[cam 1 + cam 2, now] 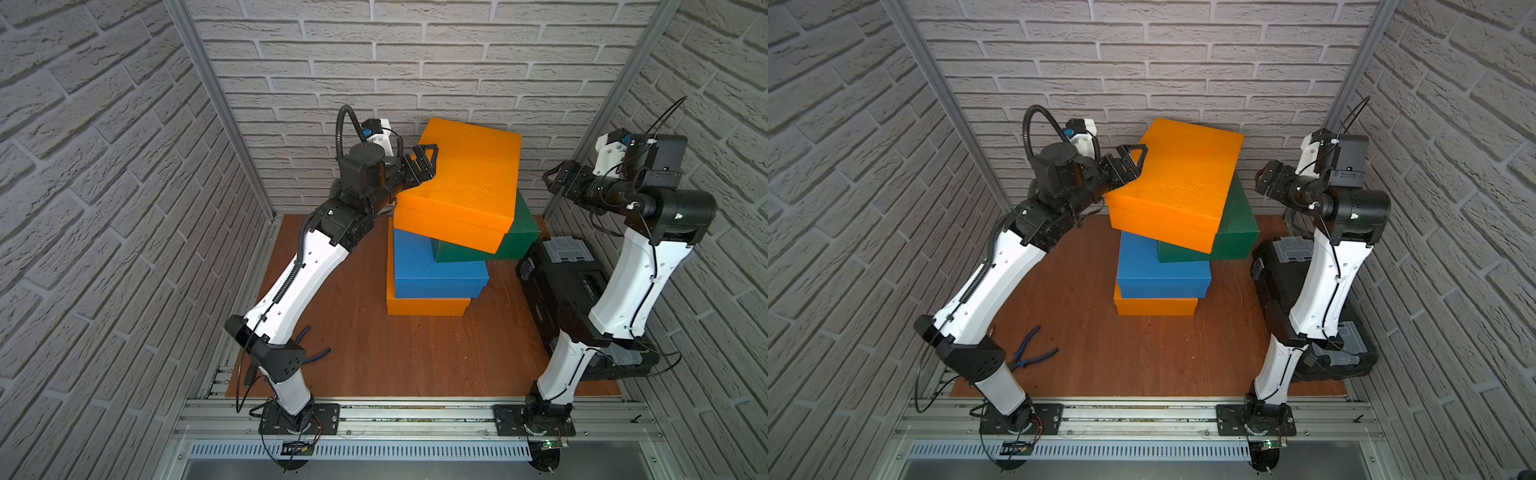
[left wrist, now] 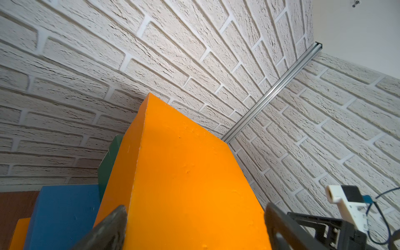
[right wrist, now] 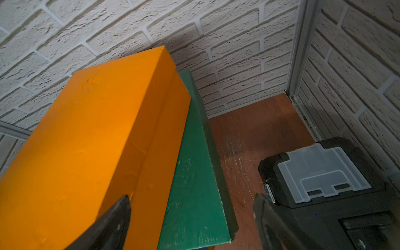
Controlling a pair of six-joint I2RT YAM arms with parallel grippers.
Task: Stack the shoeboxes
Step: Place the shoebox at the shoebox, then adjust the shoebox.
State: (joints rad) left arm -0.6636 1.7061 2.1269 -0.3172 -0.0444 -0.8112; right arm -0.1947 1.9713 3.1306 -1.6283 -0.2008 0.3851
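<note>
We see the left gripper (image 1: 431,163) spread to its widest, its fingers (image 2: 110,229) straddling one short end of the top orange shoebox (image 1: 465,174) (touching it or not, we cannot tell). Beyond those fingers, that box sits askew on the green shoebox (image 1: 519,232), above the blue shoebox (image 1: 436,270) and the bottom orange shoebox (image 1: 424,306). The right gripper (image 1: 550,180) gapes wide and empty. Its fingers (image 3: 112,225) are just off the stack's opposite end, with the black toolbox (image 1: 552,282) below them.
</note>
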